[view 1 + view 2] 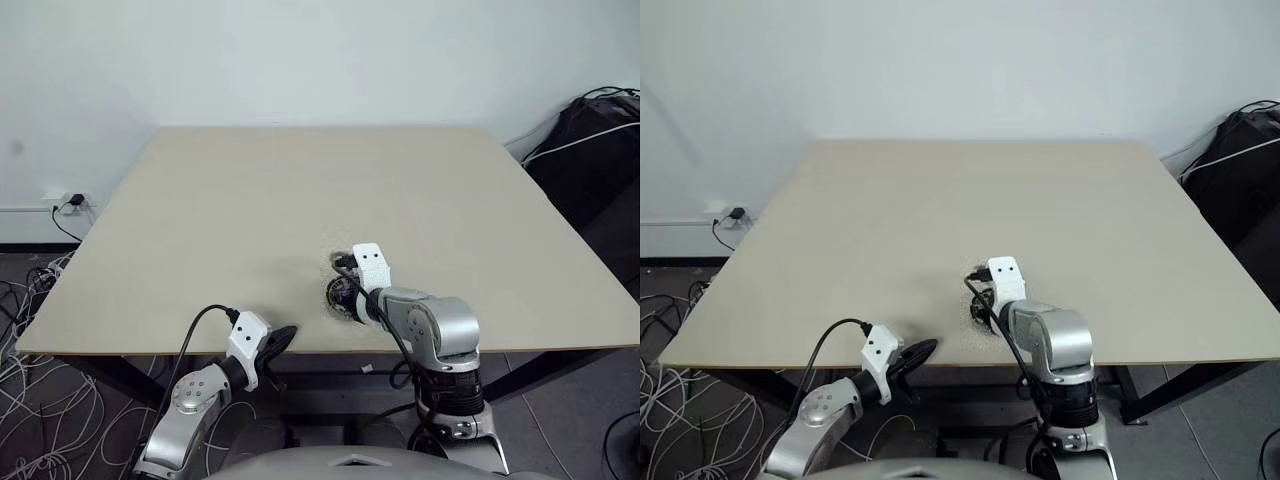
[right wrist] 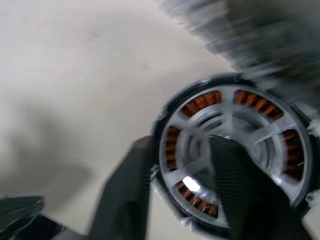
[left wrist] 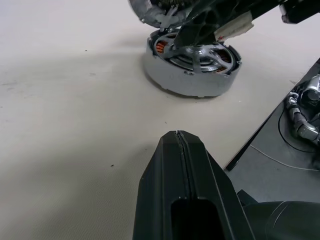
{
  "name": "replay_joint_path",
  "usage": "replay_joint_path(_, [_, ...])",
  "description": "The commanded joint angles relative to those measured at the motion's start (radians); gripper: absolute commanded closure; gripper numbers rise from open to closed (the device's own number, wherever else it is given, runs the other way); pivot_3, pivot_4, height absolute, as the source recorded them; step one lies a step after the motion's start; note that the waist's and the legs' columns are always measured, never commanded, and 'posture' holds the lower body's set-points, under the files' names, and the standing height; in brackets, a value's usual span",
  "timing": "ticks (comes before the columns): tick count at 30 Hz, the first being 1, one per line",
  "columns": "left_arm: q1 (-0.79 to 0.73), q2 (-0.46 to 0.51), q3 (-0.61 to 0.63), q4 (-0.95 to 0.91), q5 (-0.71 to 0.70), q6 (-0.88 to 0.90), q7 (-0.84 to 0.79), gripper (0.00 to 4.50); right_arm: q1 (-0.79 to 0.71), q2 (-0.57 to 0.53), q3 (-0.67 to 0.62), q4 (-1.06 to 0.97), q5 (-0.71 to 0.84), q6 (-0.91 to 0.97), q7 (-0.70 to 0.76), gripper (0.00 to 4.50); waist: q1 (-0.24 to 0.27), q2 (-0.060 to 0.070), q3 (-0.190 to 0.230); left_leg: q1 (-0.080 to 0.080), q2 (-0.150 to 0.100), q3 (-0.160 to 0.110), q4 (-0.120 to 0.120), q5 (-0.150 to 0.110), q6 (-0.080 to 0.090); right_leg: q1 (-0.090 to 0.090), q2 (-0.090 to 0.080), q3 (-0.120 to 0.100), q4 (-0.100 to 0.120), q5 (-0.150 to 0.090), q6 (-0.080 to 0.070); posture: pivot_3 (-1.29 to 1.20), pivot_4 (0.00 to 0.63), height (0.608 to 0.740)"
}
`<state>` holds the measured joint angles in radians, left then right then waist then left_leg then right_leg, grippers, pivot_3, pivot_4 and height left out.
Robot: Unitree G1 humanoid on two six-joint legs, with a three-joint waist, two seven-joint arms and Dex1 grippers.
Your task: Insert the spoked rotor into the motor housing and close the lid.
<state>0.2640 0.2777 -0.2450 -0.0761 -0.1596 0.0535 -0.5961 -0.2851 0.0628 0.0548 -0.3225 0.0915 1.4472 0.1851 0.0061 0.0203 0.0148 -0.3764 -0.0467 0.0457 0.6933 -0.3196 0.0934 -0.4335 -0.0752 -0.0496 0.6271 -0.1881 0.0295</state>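
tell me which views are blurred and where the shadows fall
Right wrist view: motion blur smears the upper right, while the motor housing reads fairly clearly, with a glare spot near its hub. Left wrist view: sharp; soft shadow on the table. Head views: even light.

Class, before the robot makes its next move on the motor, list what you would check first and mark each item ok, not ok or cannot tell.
1. Rotor sits inside the housing, copper windings showing between its spokes: ok.
2. Housing flat on the table: ok.
3. Housing clear of the table's near edge: ok, though fairly near it.
4. Right hand fingers apart, one outside the rim, one over the spokes: ok.
5. Left hand shut, short of the housing: ok.
6. Lid ready to place: cannot tell.
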Motion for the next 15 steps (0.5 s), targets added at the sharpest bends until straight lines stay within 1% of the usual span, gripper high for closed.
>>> replay_joint_path(1, [-0.01, -0.004, 0.004, -0.022, -0.007, -0.01, -0.002, 4.5, -0.007, 0.095, 0.01, -0.022, 0.051, -0.027, -0.006, 1.22, -0.005, 0.0, 0.0, 0.0, 0.0, 0.0, 0.0, 0.0, 0.0, 0.0, 0.0, 0.0, 0.0, 0.0, 0.0, 0.0, 0.0, 0.74])
replay_joint_path(5, [-0.011, -0.003, 0.005, -0.021, -0.006, -0.009, -0.002, 4.5, -0.02, 0.086, 0.021, -0.06, 0.124, -0.005, 0.024, 1.22, -0.011, 0.0, 0.0, 0.001, 0.0, 0.0, 0.0, 0.0, 0.0, 0.001, 0.0, 0.0, 0.0, 0.0, 0.0, 0.0, 0.0, 0.74])
replay_joint_path(8, [-0.013, -0.004, 0.004, -0.021, -0.006, -0.008, -0.002, 4.5, -0.019, 0.015, 0.072, -0.103, 0.177, -0.009, 0.07, 1.22, -0.016, 0.0, 0.0, 0.001, 0.0, 0.0, 0.0, 0.0, 0.0, 0.001, 0.0, 0.0, 0.0, 0.0, 0.0, 0.0, 0.0, 0.74])
replay_joint_path(11, [-0.015, -0.004, 0.003, -0.021, -0.006, -0.007, -0.003, 4.5, -0.004, -0.105, 0.144, -0.152, 0.215, -0.069, 0.145, 1.22, -0.016, 0.0, 0.0, 0.001, 0.001, -0.001, 0.0, 0.0, 0.0, 0.002, 0.001, -0.001, 0.0, 0.0, 0.001, 0.0, 0.0, 0.74])
replay_joint_path(15, [-0.018, -0.004, 0.004, -0.019, -0.007, -0.005, -0.004, 4.5, 0.03, -0.342, 0.272, -0.198, 0.181, -0.302, 0.262, 1.22, -0.013, -0.001, 0.0, 0.002, -0.001, -0.001, 0.0, -0.001, 0.003, 0.003, -0.001, -0.001, -0.002, 0.0, 0.001, 0.0, 0.0, 0.74])
